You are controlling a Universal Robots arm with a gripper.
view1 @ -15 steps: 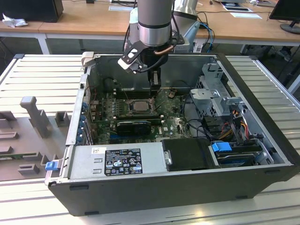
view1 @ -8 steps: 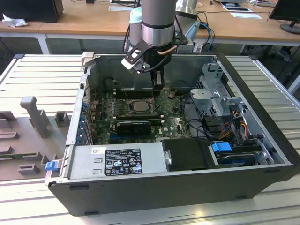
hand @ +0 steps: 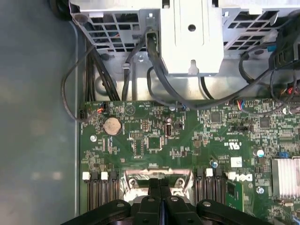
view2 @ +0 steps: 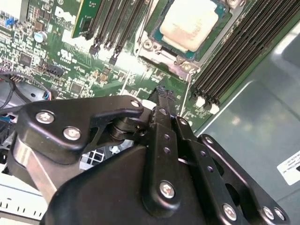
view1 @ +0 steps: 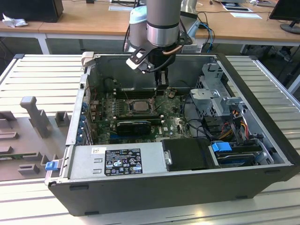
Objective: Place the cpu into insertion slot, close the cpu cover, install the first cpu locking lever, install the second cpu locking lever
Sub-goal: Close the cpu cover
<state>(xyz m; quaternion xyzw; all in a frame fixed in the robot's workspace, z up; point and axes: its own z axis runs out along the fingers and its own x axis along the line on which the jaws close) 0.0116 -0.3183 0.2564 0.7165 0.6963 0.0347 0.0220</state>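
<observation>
In the exterior view, inside the open computer case, my gripper [view1: 161, 83] hangs just above the motherboard, behind and to the exterior view's right of the insertion slot [view1: 138, 106]. The cpu [view2: 190, 22] lies in that slot with its pale silver-beige face up. The silvery cpu cover [view2: 159, 50] lies flat around it. A thin metal locking lever [view2: 186, 96] runs past the socket corner close to my fingertips. My gripper [view2: 161, 91] is shut with nothing seen between the fingers. The first wrist view shows the shut gripper [hand: 159, 185] in front of the socket's metal frame [hand: 136, 178].
Long black memory slots [view2: 239, 51] flank the socket on both sides. A metal drive cage [view1: 220, 93] with cables fills the exterior view's right of the case. The silver power supply [view1: 117, 159] sits at the front. A coin battery [hand: 111, 125] and a finned heatsink [hand: 286, 176] stand on the board.
</observation>
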